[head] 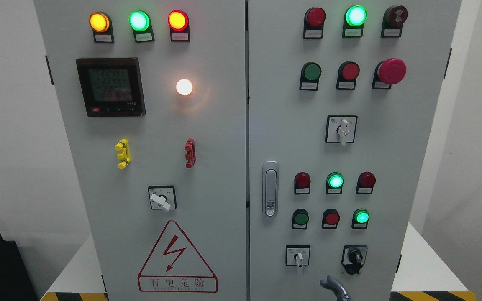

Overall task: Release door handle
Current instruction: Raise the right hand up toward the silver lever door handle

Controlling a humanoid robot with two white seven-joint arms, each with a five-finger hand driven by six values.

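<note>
The door handle [270, 189] sits flat on the right door, near the middle gap — nothing holds it. It looks like hard, smooth metal. A grey hand [335, 287] peeks in at the bottom — I cannot tell its side or grip.

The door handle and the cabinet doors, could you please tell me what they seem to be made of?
The door handle looks like polished or chromed metal, judging by its silvery sheen. The cabinet doors appear to be sheet metal with matte light-grey paint: flat, even, no glare.
</note>
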